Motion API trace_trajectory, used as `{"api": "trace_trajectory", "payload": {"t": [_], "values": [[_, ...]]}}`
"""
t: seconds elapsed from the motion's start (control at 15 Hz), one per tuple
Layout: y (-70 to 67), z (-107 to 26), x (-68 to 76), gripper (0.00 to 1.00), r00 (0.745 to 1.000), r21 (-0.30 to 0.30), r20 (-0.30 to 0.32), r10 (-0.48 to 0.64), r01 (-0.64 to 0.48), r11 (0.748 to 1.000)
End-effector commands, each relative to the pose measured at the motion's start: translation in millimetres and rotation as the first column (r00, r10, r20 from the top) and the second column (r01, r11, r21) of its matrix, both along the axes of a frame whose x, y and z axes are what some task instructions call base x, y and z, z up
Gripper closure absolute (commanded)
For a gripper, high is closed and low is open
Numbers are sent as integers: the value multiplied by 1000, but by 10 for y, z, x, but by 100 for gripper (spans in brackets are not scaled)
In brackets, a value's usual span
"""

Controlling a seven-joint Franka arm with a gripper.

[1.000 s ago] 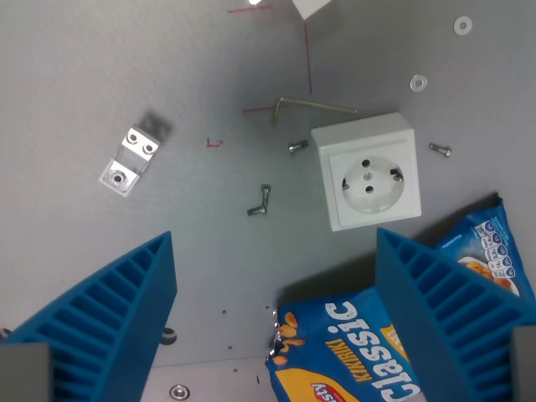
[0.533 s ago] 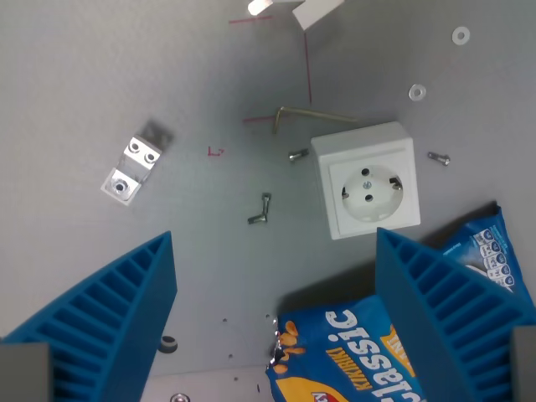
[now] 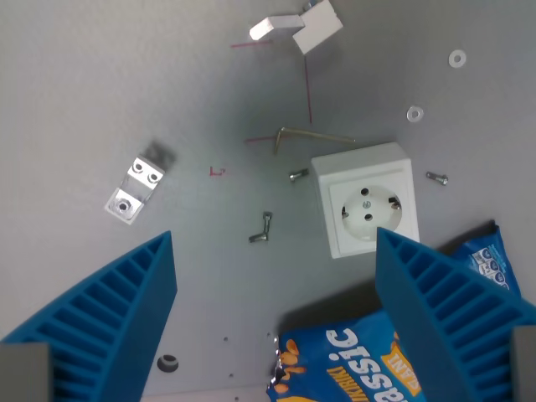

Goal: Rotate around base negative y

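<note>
**Wrist camera swings, everything slides down the view**

Compared with a second ago, the whole scene has shifted downward in the wrist view, which is the camera moving and not the parts: the white socket [image 3: 365, 198] sits lower, more of the white bracket [image 3: 297, 28] at the top edge has come into sight, and less of the blue snack bag [image 3: 352, 368] shows at the bottom. Nothing on the grey worktop [image 3: 100, 84] has changed place relative to its neighbours.

The claw [image 3: 272, 327] stands wide open and empty, its two blue ribbed fingers [image 3: 109, 322] framing the lower corners of the view and touching nothing. The finger on the wrist view's right overlaps the bag and the lower corner of the socket in the picture.

The task names no object; the socket lies face up right of centre, just above the bag. A bent hex key [image 3: 306, 134] lies just above the socket. One small screw [image 3: 298, 175] lies just beside the socket's upper left corner, another [image 3: 436, 177] off its right side, and a small bent fastener [image 3: 262, 228] lies to its left. Two washers [image 3: 414, 112] lie apart near the upper right. A shiny metal bracket [image 3: 134, 189] lies well apart on the wrist view's left. Thin red lines [image 3: 308, 84] are drawn on the surface.
</note>
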State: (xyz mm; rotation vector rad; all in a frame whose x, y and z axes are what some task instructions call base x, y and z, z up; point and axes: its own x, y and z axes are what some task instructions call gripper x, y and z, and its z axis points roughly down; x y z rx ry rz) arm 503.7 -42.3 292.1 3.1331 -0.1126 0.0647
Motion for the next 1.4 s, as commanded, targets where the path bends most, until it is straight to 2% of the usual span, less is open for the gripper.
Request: {"api": "trace_trajectory", "payload": {"t": [0.07, 0.73, 1.4], "values": [[5, -13, -98, 0, 979, 4, 203, 0, 0, 1000], [5, -13, -98, 0, 943, 4, 331, -1, 0, 1000], [5, -13, -98, 0, 891, 4, 454, -3, 1, 1000]]}}
